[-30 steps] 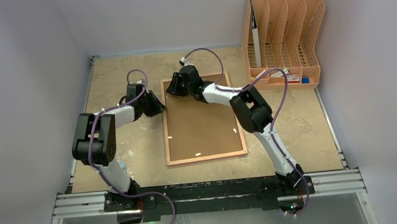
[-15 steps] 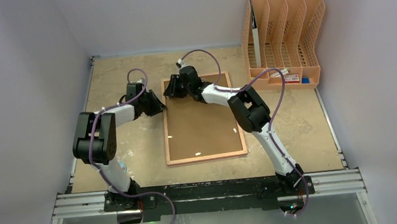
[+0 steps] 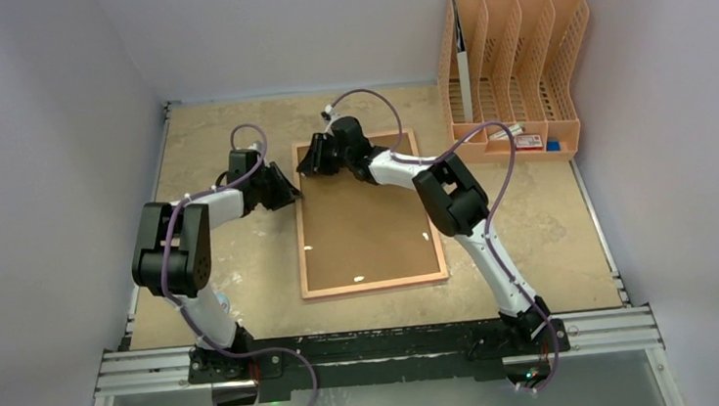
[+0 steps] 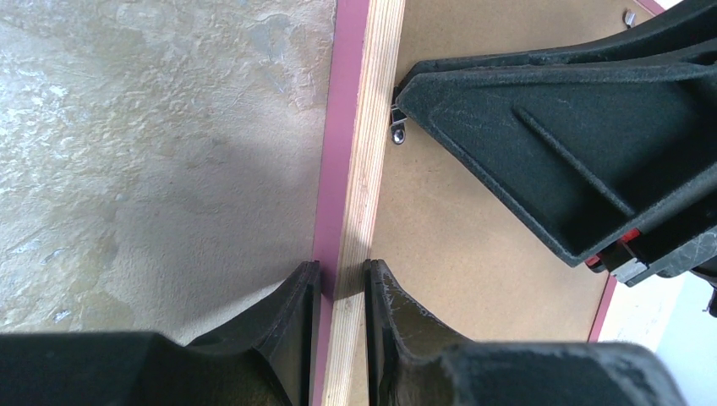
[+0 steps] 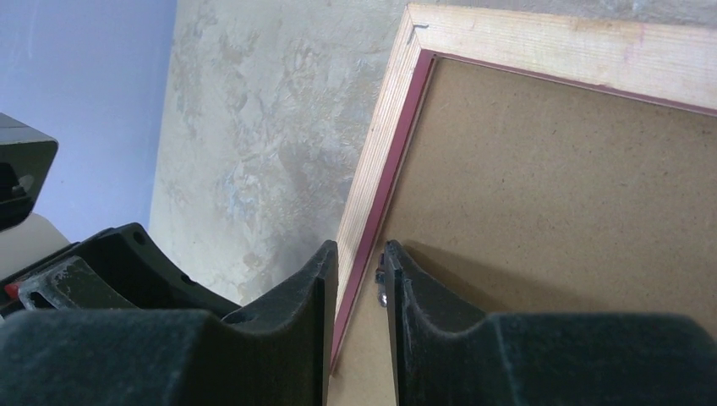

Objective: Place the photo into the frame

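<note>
Where the frame point(image 3: 411, 279) lies: flat on the bench point(image 3: 533, 207), wooden back side up, in the middle of your top view, its long sides running away from the arms.
Backing sheet point(image 3: 363, 227): brown hardboard fills the recess inside the frame's rails.
Left gripper point(image 4: 341, 269): yours is pinching the frame's left rail, one finger on the pink outer side and the other on the inner edge by the board.
Right gripper point(image 5: 359, 249): it sits farther along the same rail, near the far left corner. Its fingers are narrowly parted at the metal tab, and you cannot tell whether they press on it.
Metal tab point(image 4: 397, 131): a small silver piece on the rail's inner edge, just beside the right gripper's tip in your left wrist view.
File rack point(image 3: 514, 52): orange, at the bench's far right, near the frame's far right corner but apart from it.
</note>
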You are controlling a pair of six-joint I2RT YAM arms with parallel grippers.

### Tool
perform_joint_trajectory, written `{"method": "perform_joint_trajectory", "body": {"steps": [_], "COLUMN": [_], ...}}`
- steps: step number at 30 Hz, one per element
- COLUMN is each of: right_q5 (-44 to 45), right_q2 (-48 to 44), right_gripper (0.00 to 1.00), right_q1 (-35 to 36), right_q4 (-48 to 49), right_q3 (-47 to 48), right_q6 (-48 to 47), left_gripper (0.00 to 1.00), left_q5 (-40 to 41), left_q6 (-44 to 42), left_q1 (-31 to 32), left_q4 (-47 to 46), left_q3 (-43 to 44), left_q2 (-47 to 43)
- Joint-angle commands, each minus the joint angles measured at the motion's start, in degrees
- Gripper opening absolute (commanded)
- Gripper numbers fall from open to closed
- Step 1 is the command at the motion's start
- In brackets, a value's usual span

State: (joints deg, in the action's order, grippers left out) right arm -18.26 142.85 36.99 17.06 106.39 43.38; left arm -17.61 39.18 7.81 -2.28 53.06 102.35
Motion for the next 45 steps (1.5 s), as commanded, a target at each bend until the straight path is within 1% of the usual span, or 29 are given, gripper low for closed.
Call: {"method": "perform_joint_trajectory", "body": {"steps": [1, 7, 12, 19, 32, 39, 43, 45], "right_q5": [-4.77, -5.12, -5.98, -6.5, -11.91, -15.26, -14.39, -11.34], "right_q2": [2.03, 2.35, 2.01, 0.19, -1.8, -1.64, -0.81, -1.33], "right_gripper": [0.29, 0.27, 0.25, 0.25, 0.24, 0.25, 0.25, 0.25], "right_q1": [0.03, 0.01, 0.02, 0.03, 0.01, -0.07, -0.25, -0.33], "right_q4": [-1.65, -3.99, -3.99, -1.07, 2.68, 3.28, 2.3, 1.97], "right_q3": [1.66, 2.26, 1.66, -1.37, -5.6, -4.91, -3.62, -3.53], "right_q6": [0.33, 0.53, 0.77, 0.78, 1.25, -0.08, 0.21, 0.3], "left_gripper": [0.05, 0.05, 0.05, 0.05, 0.04, 0.04, 0.04, 0.04], "left_q5": [-0.24, -0.27, -0.19, 0.18, 0.93, 0.98, 0.91, 0.83], "left_q6": [-0.67, -0.73, -0.84, -0.94, -1.21, -1.29, -1.3, -1.3], "left_q1": [0.19, 0.18, 0.23, 0.18, 0.1, 0.1, 0.1, 0.1], "left_q4": [-2.14, -1.89, -1.72, -1.11, -0.22, 0.13, 0.24, 0.26], "left_q3": [1.83, 2.14, 2.27, 2.78, 3.28, 3.46, 3.49, 3.46], "left_q2": [1.91, 2.03, 2.38, 3.24, 3.91, 3.84, 3.92, 3.92]}}
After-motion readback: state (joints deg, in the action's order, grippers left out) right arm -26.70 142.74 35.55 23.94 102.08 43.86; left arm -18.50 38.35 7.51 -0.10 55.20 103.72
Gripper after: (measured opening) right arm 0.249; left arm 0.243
